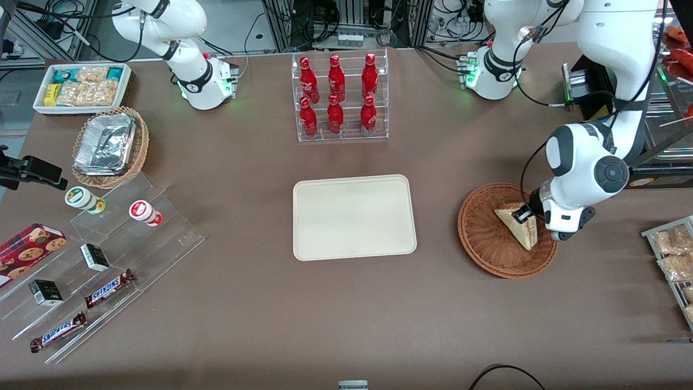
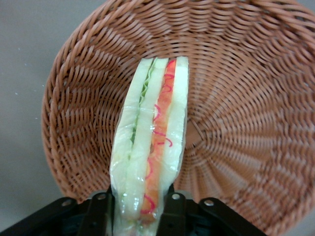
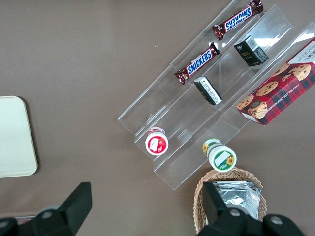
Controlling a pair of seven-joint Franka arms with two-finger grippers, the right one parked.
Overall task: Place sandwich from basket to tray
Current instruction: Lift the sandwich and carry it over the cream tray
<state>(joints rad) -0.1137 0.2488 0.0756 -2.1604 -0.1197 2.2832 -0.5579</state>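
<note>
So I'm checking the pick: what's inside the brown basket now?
Only the sandwich, gripped at one end by the gripper, inside the basket. The weave directly under the sandwich is hidden.

Upper centre: clear rack (image 1: 342, 97) of six red bottles. Left: snack bin (image 1: 82, 88), foil-tray basket (image 1: 111, 147), acrylic steps (image 1: 103, 260) bearing Snickers bars (image 1: 110, 287).

Only brand I can really read is SNICKERS, white-and-blue lettering on two brown bars (image 1: 110, 288) (image 1: 58, 331) sitting on the clear stepped rack (image 1: 162, 249); the right wrist view shows the same word on both. The cookie box (image 1: 30, 246) has no legible wording in that view. Red bottles (image 1: 335, 95) carry white script I can't make out. The gripper (image 1: 524, 215) on the sandwich (image 1: 520, 225) has no markings.
</note>
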